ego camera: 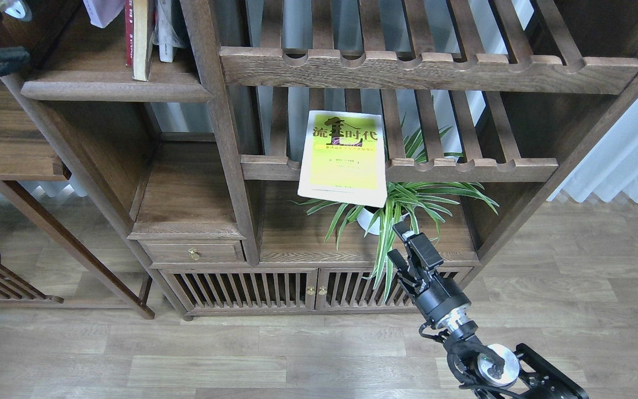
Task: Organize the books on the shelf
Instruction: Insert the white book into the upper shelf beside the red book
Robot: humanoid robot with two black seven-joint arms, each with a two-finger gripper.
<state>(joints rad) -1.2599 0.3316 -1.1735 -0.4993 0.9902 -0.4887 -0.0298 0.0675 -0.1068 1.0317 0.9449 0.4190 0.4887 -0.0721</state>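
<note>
Yellow book (pixel 343 160) overhangs slatted rack (pixel 471 169); right gripper (pixel 399 241) below, fingers apart, empty. Risk: an upward nudge tips it onto plant (pixel 402 205).

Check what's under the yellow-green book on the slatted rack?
The yellow-green book lies on the lower slatted rack, overhanging its front rail. Below it stand a striped-leaf plant and its white pot, partly hidden.

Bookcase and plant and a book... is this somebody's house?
Probably a living room or study. A wooden bookcase holds books up top, a potted plant sits inside it, and the floor is wood plank, with a curtain behind.
</note>
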